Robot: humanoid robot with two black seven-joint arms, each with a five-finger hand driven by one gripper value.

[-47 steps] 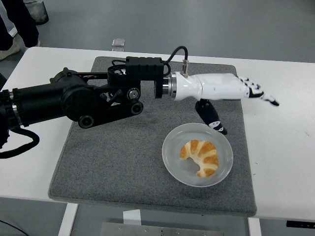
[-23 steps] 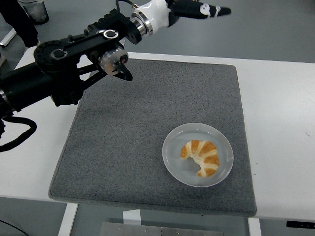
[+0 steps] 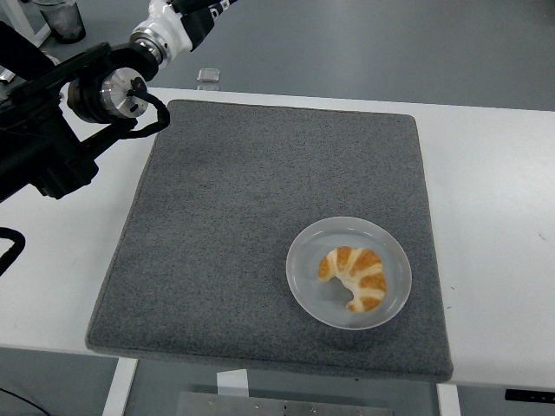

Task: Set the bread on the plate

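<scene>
— Pulled back, hasn't it? Half a second ago the left arm (image 3: 78, 113) reached over the grey mat's (image 3: 243, 199) far edge; now it sits up in the far-left corner.

— Yes. Its hand (image 3: 195, 10) is cut off by the frame top, so I cannot tell its state.

— And the bread?

— A croissant (image 3: 354, 276) lies inside the clear plate (image 3: 299, 264), near the mat's right front. Placement looks done; nothing seems left.

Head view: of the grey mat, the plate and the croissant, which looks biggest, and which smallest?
1. Grey mat, by far the largest, covering much of the table.
2. Plate, resting on the mat.
3. Croissant, smallest, fitting inside the plate.
All lie on the same surface, so the ranking is safe.
</scene>
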